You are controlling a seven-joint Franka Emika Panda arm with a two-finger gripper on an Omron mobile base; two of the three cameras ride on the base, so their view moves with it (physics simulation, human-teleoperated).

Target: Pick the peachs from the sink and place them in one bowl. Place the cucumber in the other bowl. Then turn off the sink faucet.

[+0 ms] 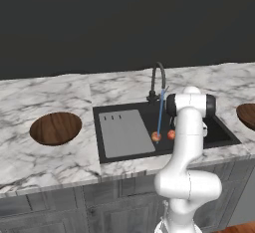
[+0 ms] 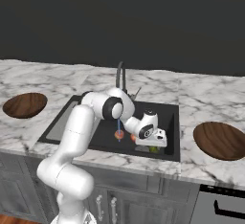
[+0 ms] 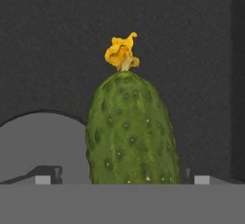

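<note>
The robot's light-grey two-finger claw point(image 3: 119, 180) stood spread wide, one tip on each side of the bumpy dark-green cucumber point(image 3: 131, 132), which lay on the black rectangular sink point(image 3: 48, 50) floor. No writing was readable anywhere.

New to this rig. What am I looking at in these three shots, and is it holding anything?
It is a rendered kitchen with a white jointed robot arm on a driving base. Two cameras sit behind the arm, left and right; the third rides on its hand.

Set in the white-grey marble counter is a black rectangular sink, with water running from the thin dark gooseneck faucet. Two small orange-red peaches lie in the basin. A brown wooden bowl stands on each side.

The pincer is down in the sink, open, with the bumpy dark-green cucumber between its fingers. Nothing is gripped yet.
</note>
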